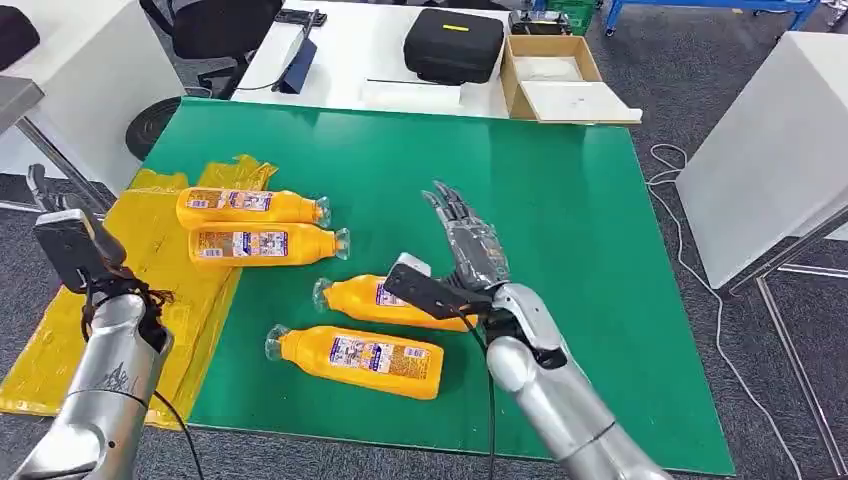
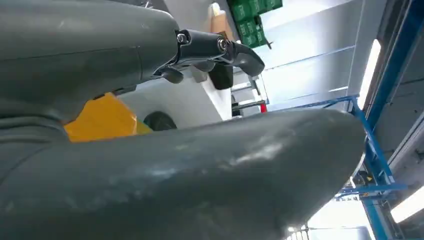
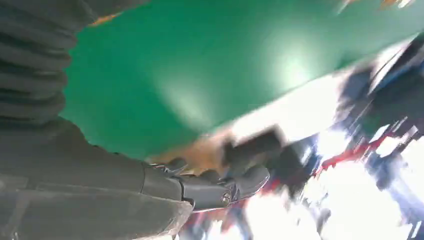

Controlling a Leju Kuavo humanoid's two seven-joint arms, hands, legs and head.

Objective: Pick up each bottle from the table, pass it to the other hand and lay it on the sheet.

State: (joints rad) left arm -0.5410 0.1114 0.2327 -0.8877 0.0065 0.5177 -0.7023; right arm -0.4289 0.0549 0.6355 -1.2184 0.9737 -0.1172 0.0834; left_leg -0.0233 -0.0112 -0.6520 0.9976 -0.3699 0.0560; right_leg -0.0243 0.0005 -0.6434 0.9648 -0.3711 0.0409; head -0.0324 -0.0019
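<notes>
Four orange bottles with clear caps lie on their sides on the green mat (image 1: 580, 230). Two of them (image 1: 250, 207) (image 1: 262, 243) lie side by side at the edge of the yellow sheet (image 1: 150, 260), partly on it. The third bottle (image 1: 370, 298) and the fourth bottle (image 1: 355, 360) lie nearer me in the middle of the mat. My right hand (image 1: 468, 245) hovers just right of the third bottle with its fingers stretched forward and nothing in it; the right wrist view shows its fingers (image 3: 225, 187) over the green. My left hand (image 1: 45, 200) is raised over the sheet's left side, empty, with fingers (image 2: 220, 50) apart.
Behind the mat, a white table holds a black case (image 1: 453, 42), a cardboard box (image 1: 555, 75) and a dark device (image 1: 297, 50). An office chair (image 1: 215, 25) stands at the back left. A white table (image 1: 780, 150) and a floor cable (image 1: 670, 170) are on the right.
</notes>
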